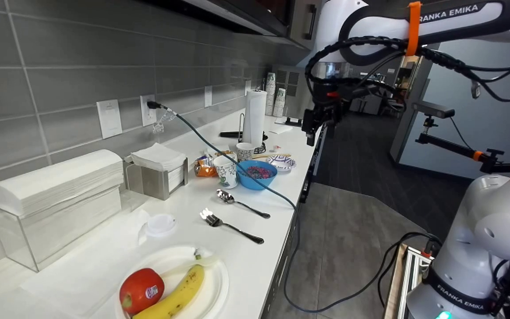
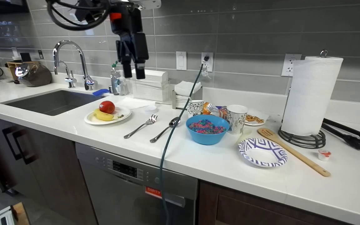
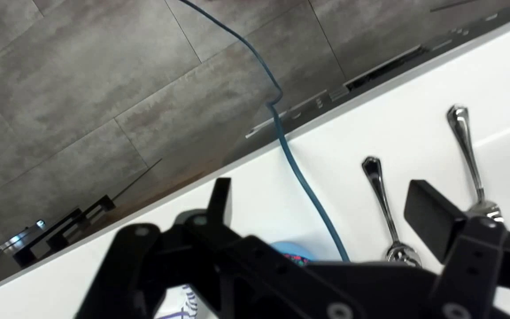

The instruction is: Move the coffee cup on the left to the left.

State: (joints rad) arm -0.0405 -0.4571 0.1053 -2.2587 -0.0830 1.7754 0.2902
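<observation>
Two white paper cups with a grey leaf pattern stand upright by the blue bowl (image 2: 207,137). The left coffee cup (image 2: 195,108) stands behind the bowl's left side, partly hidden by the bowl and the cable; it is the nearer cup (image 1: 226,172) in an exterior view. The other cup (image 2: 237,118) stands at the bowl's right and also shows farther back (image 1: 245,151). My gripper (image 2: 133,74) hangs high above the counter, away from both cups, and also shows in an exterior view (image 1: 320,133). In the wrist view its fingers (image 3: 321,206) are wide apart with nothing between them. Both cups are hidden there.
A teal cable (image 2: 180,120) runs from the wall outlet across the counter in front of the left cup. A spoon (image 2: 167,128), a fork (image 2: 142,125) and a fruit plate (image 2: 120,116) lie left. Snack bags (image 2: 211,109), a patterned plate (image 2: 262,154) and a wooden spatula (image 2: 295,153) are near.
</observation>
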